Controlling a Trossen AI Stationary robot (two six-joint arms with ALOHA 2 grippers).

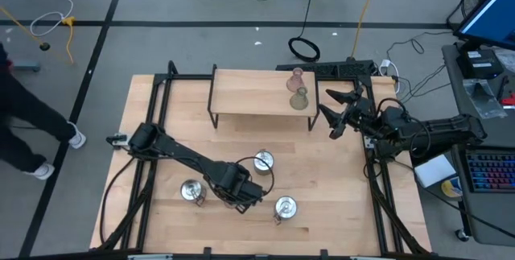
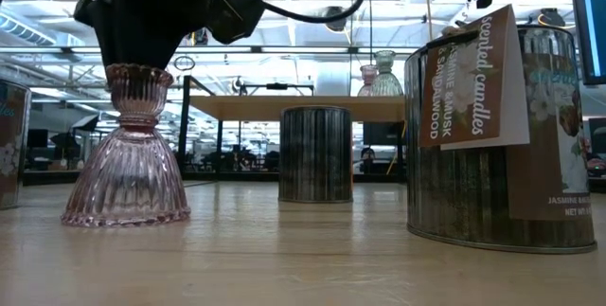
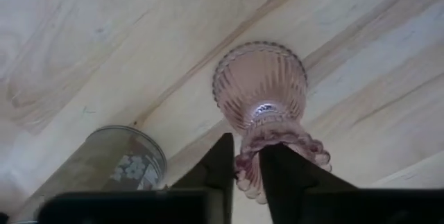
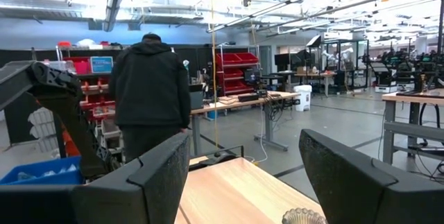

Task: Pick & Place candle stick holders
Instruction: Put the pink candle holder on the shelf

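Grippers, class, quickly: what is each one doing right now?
Left gripper: closed on the pink glass holder's top, holder standing on the table.
Right gripper: open, empty, raised near the shelf.

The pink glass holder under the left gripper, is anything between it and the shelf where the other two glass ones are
Yes. One silver candle tin stands roughly between the pink glass holder, gripped by the left gripper, and the raised shelf.

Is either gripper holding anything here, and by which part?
The left gripper is shut on the pink glass holder, pinching its frilled top rim while it stands on the table. The right gripper is open and empty.
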